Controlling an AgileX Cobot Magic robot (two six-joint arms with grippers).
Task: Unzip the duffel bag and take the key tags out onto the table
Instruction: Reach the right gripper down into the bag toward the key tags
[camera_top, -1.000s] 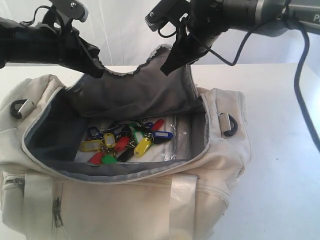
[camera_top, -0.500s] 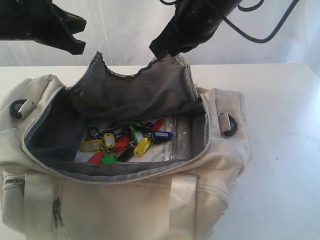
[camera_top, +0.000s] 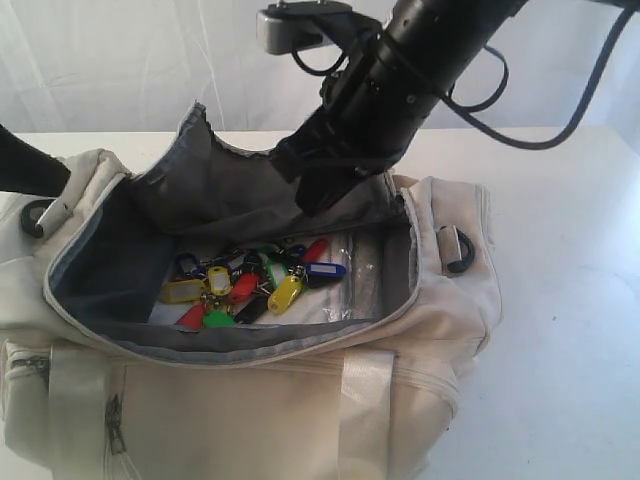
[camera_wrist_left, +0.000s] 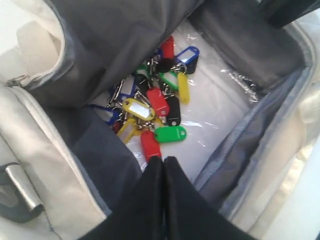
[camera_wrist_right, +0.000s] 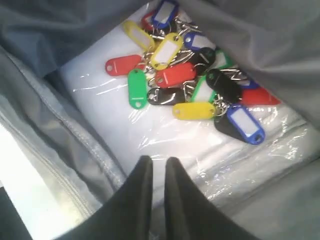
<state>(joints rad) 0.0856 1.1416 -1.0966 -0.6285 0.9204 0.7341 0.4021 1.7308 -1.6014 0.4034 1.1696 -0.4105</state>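
Colourful key tags (camera_top: 255, 282) lie inside the unzipped duffel bag (camera_top: 430, 330). The right gripper (camera_wrist_right: 156, 162) hovers above them, barely parted and empty. The left gripper (camera_wrist_left: 163, 159) is closed, holding nothing.

The right hand (camera_top: 318, 200) has swung over the duffel bag (camera_top: 420, 330); the left hand (camera_top: 55, 178) has swung aside.

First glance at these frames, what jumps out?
The bright bunch of key tags grabs the eye, lying on clear plastic at the bottom of the unzipped duffel bag on the white table. The black right gripper hangs over the bag's opening above the tags, jaws nearly together and empty. The left gripper is shut, at the bag's left end in the exterior view.
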